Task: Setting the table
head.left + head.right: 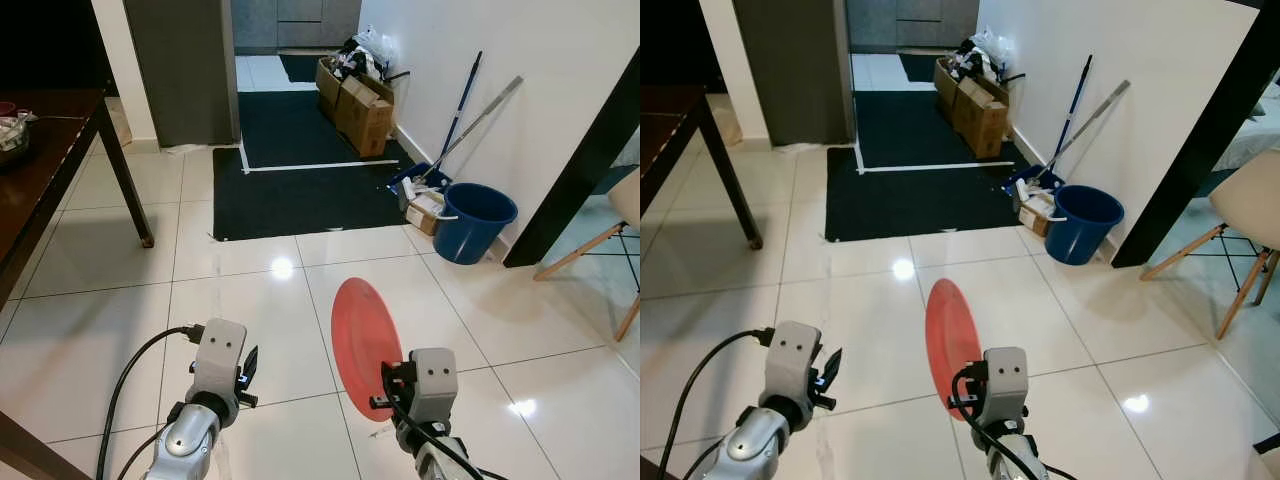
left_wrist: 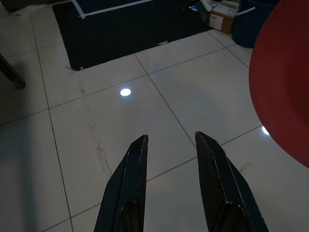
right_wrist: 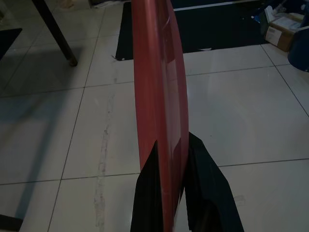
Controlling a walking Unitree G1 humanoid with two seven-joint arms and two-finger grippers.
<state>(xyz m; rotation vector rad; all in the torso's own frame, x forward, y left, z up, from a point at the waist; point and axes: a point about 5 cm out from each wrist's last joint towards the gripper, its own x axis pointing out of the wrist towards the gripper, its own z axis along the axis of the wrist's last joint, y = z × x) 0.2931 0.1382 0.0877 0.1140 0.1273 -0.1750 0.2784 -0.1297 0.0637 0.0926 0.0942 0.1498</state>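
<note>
A red plate [image 1: 364,333] stands on edge in my right gripper [image 1: 392,385], which is shut on its rim low on the right. The right wrist view has the plate [image 3: 159,111] edge-on, pinched between both black fingers [image 3: 150,198]. My left gripper [image 1: 247,375] is held out low on the left, open, with nothing between its fingers [image 2: 126,181]. The plate's rim [image 2: 285,82] also appears in the left wrist view. A dark wooden dining table [image 1: 40,170] stands at the far left with a bowl [image 1: 12,135] on it.
White tiled floor lies ahead, with a black mat [image 1: 300,170] beyond it. A blue bucket [image 1: 473,220], mops [image 1: 460,125] and cardboard boxes [image 1: 362,110] line the right wall. A pale chair [image 1: 1240,225] stands at the right beside a black post [image 1: 580,160].
</note>
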